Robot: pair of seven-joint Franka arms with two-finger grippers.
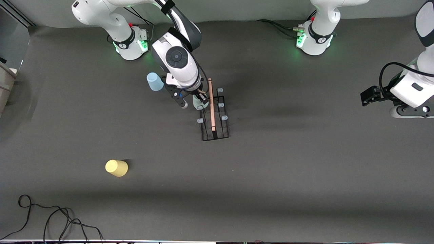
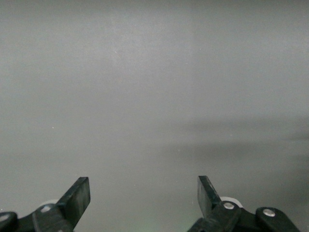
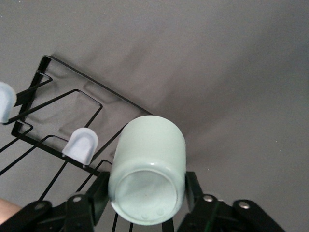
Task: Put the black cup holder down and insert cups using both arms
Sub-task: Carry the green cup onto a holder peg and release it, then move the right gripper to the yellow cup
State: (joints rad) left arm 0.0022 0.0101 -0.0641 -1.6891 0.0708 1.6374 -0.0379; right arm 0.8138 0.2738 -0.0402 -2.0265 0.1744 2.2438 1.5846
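Three small plastic tumblers show: a pale green cup (image 3: 147, 171) upside down on a peg of the black wire cup holder (image 1: 215, 115), a light blue cup (image 1: 155, 81) on the table just beside the right arm's wrist, and a yellow cup (image 1: 116, 168) lying well apart from both grippers, nearer the front camera. The one holder has a light wooden rod handle (image 1: 211, 104) and pale-tipped pegs (image 3: 80, 144).

The right gripper (image 3: 145, 191) flanks the green cup, fingers (image 3: 100, 188) close at its sides; whether they press it I cannot tell. The left gripper (image 2: 144, 195) waits spread wide and empty over bare table at the left arm's end.

The table (image 1: 305, 162) is a dark grey mat; black cables (image 1: 51, 217) trail at its near edge.
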